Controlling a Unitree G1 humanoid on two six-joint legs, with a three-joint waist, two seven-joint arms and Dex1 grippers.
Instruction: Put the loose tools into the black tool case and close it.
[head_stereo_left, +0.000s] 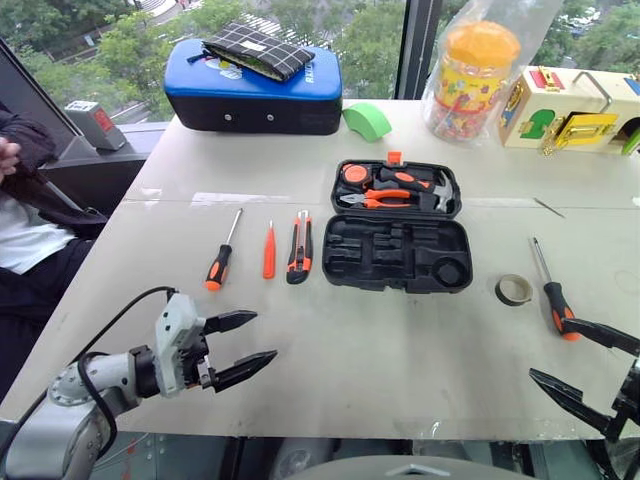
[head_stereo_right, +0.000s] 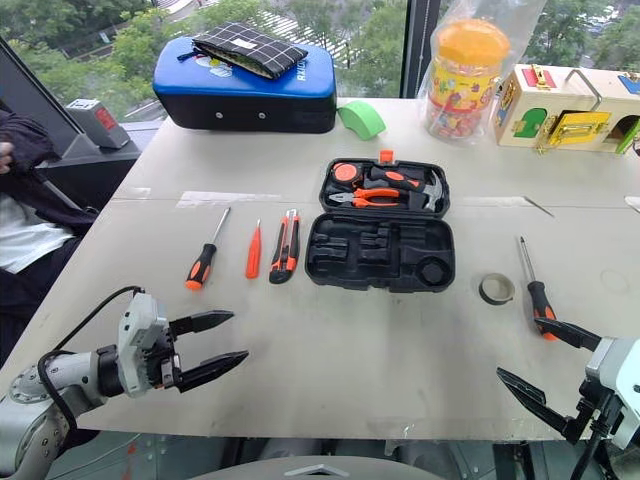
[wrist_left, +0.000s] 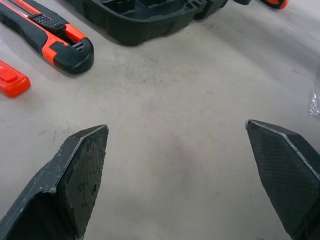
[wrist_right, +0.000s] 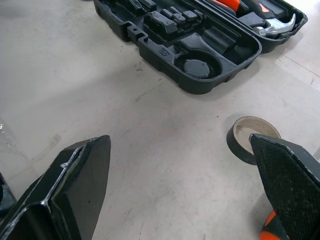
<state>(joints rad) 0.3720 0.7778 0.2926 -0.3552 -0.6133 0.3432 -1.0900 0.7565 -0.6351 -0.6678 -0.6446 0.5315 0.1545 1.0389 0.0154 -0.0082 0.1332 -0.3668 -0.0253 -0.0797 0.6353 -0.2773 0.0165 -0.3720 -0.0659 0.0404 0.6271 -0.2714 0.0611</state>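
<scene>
The black tool case (head_stereo_left: 398, 253) lies open mid-table, pliers and a hammer in its far half, empty recesses in the near half. To its left lie a screwdriver (head_stereo_left: 220, 260), a slim orange tester (head_stereo_left: 269, 253) and the utility knife (head_stereo_left: 299, 248). Right of the case sit the dark tape roll (head_stereo_left: 514, 290) and another screwdriver (head_stereo_left: 552, 291). My left gripper (head_stereo_left: 243, 346) hovers open near the front left edge, short of the tools. My right gripper (head_stereo_left: 585, 363) is open at the front right, just in front of the second screwdriver.
A blue-and-black case (head_stereo_left: 254, 86) with a checked pouch on top stands at the back left, a green object (head_stereo_left: 367, 121) beside it. A bagged yellow jar (head_stereo_left: 477, 68) and a wooden latch box (head_stereo_left: 572, 110) stand at the back right. A person's sleeve (head_stereo_left: 20, 150) shows at the left.
</scene>
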